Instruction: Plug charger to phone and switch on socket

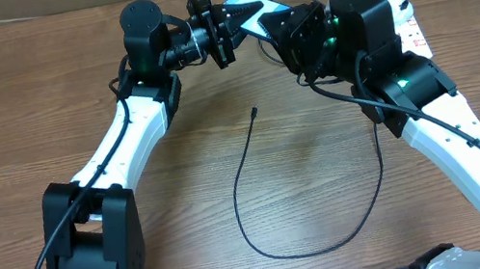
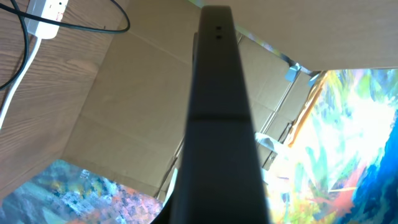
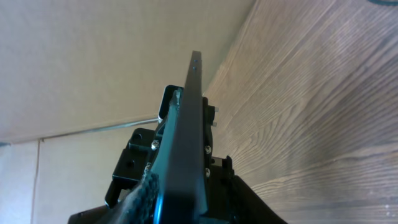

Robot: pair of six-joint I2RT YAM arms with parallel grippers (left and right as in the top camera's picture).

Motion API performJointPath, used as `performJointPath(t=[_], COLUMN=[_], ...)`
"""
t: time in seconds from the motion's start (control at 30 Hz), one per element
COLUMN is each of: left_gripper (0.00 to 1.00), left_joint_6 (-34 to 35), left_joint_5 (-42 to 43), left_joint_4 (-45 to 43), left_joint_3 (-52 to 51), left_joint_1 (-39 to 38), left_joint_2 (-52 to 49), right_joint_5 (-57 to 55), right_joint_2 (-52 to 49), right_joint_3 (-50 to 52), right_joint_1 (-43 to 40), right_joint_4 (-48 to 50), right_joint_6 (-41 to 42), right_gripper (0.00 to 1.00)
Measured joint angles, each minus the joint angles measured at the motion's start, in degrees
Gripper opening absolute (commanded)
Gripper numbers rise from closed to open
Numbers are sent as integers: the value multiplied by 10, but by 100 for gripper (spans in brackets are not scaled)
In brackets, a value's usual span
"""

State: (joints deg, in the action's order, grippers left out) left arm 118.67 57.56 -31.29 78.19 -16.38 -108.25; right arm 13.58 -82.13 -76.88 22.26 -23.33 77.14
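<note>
The phone (image 1: 243, 9) is held up off the table (image 1: 2, 116) close to its far edge, just in front of the cardboard wall (image 1: 23, 3), so there is little room behind it. The left gripper (image 1: 221, 35) is clamped fast on the phone's left end. The right gripper (image 1: 287, 34) sits at the phone's right end, and I cannot tell how far its jaws stand apart or whether they grip. Both wrist views see the gripper's own finger as a dark bar. One charger (image 1: 240, 193) lies in a wide loop on the open wood between the two arms, its connector tip (image 1: 254, 110) free at mid-table and well apart from both grippers. One socket (image 1: 416, 32) lies near the far right, mostly hidden under the right arm. The near centre of the table is open. Count: one phone, one charger, one socket, two arms.
</note>
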Motion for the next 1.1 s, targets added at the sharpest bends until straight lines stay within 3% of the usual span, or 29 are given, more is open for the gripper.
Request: performJointPath(t=[0.13,0.33,0.37,0.4,0.63,0.87,1.1], left_gripper=[4,4,4,4,4,4,4], left_joint_6=[2,-2,-5,-7,-55,-178,-327], left_joint_5=[-1,-4,-5,-5,-13,-26,-10], left_joint_4=[0,2,5,9,79,108,108], left_joint_3=[0,0,0,0,0,0,0], left_joint_1=[0,0,1,3,11,26,59], left_joint_2=[0,0,0,0,0,0,0], right_joint_5=[7,10,10,10,12,25,30], right_joint_2=[0,0,1,2,65,134,130], right_joint_3=[0,0,0,0,0,-2,-3], right_joint_1=[0,-1,-2,-2,-63,-145,-206], right_joint_4=[-3,-2,-3,-2,-4,-124,-247], right_joint_6=[-9,-40,-47,-54,-113,-195,-309], right_gripper=[68,86,95,98,100,100,100])
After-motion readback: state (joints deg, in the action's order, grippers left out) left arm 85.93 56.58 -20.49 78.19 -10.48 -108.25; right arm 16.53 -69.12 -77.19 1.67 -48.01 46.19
